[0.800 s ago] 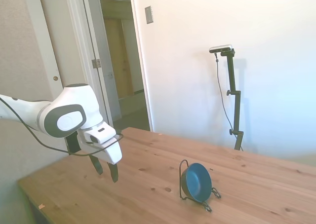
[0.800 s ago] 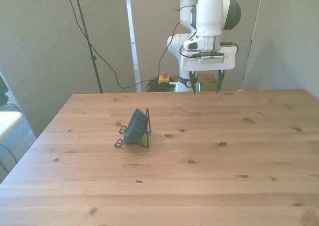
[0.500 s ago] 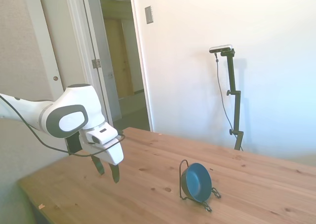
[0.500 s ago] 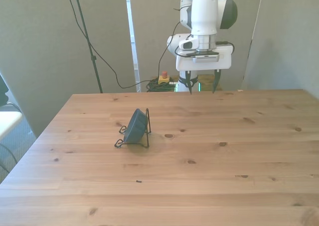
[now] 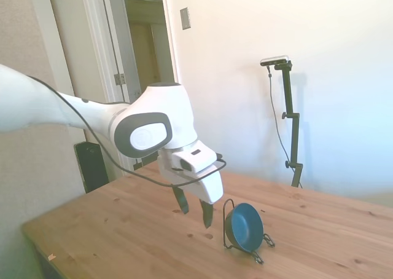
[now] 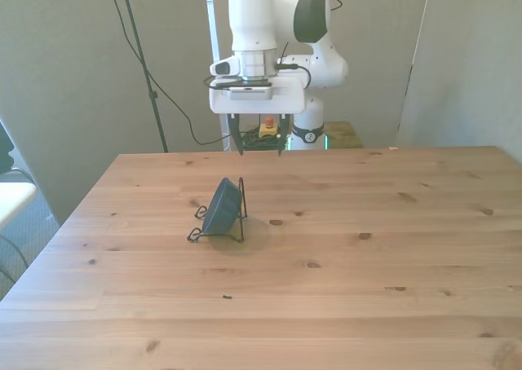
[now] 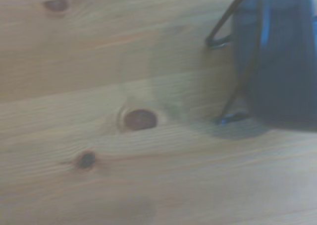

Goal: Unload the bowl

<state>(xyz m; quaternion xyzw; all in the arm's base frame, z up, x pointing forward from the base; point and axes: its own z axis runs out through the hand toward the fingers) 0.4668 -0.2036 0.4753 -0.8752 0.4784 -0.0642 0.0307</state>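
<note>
The bowl [image 5: 244, 227] sits on edge in its wire rack [image 5: 228, 217], mid-tabletop, nothing unloaded yet. The gripper [image 5: 193, 209] hovers just beside it, fingers spread and empty; grasp and lift-out remain.

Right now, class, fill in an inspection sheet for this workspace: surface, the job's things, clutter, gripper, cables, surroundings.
Surface: wooden table, knotty planks, bare apart from the rack and bowl.
Job's things: blue bowl stands on edge in a thin black wire rack, not yet unloaded.
Clutter: nothing seen.
Gripper: gripper open, empty, hanging above the table beside the bowl, not touching it.
Cables: a black cable loops along the arm; another hangs behind the table in the front view.
Surroundings: white wall, open doorway.
</note>
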